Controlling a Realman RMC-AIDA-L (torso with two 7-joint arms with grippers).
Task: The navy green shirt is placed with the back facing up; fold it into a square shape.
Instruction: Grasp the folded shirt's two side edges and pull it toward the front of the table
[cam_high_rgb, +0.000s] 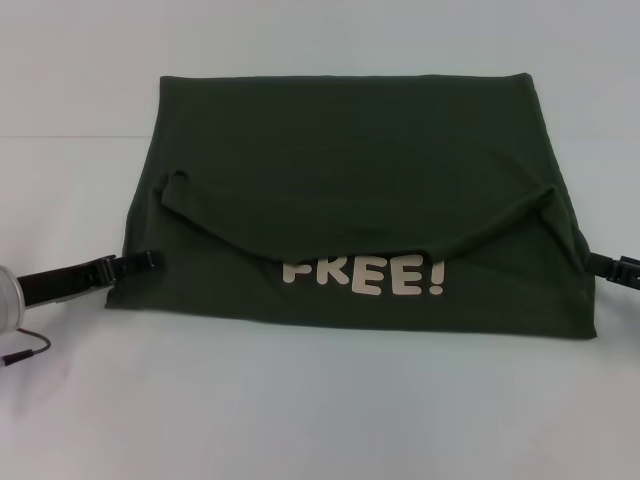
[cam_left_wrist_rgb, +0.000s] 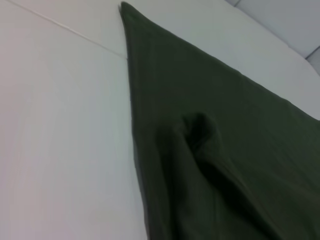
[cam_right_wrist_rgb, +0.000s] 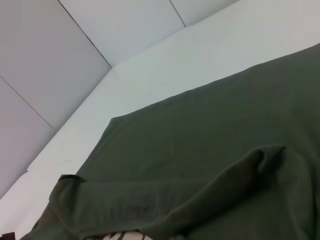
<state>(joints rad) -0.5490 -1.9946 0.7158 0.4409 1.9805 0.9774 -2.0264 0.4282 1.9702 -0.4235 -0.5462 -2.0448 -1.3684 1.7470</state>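
The navy green shirt (cam_high_rgb: 350, 150) lies on the white table (cam_high_rgb: 300, 410). Its far part is folded forward over the near part. The folded flap's sagging edge runs across the middle. Cream letters "FREE!" (cam_high_rgb: 365, 275) show below that edge. My left gripper (cam_high_rgb: 150, 260) is at the shirt's left edge, low on the table and touching the cloth. My right gripper (cam_high_rgb: 598, 264) is at the shirt's right edge and a little higher than the left. The shirt also fills the left wrist view (cam_left_wrist_rgb: 225, 150) and the right wrist view (cam_right_wrist_rgb: 210, 140), where no gripper shows.
A thin red and black cable (cam_high_rgb: 25, 348) hangs by my left arm's silver wrist (cam_high_rgb: 8, 298) at the left border. White table surface lies in front of the shirt and to its left. A pale wall (cam_right_wrist_rgb: 45, 55) stands behind the table.
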